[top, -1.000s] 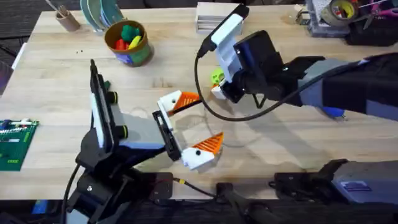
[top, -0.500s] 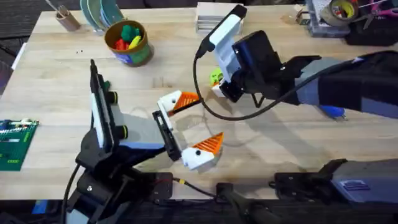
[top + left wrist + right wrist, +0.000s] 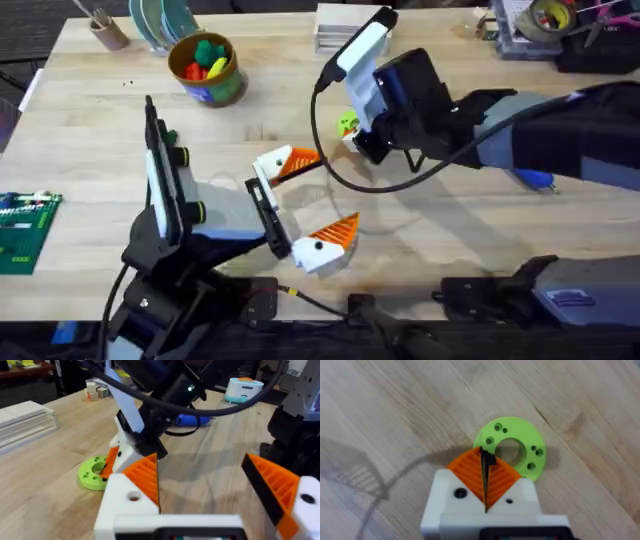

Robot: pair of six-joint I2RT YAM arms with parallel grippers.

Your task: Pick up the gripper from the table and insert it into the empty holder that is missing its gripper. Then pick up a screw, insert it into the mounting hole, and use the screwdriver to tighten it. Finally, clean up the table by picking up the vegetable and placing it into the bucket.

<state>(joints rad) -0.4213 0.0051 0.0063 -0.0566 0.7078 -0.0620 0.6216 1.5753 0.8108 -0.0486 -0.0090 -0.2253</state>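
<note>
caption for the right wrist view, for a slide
Right gripper, fingers closed together, poised at the edge of a green ring on the table.

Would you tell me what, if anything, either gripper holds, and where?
The left gripper is open, empty. The right gripper is shut over a flat bright green ring; any hold cannot be told.
</note>
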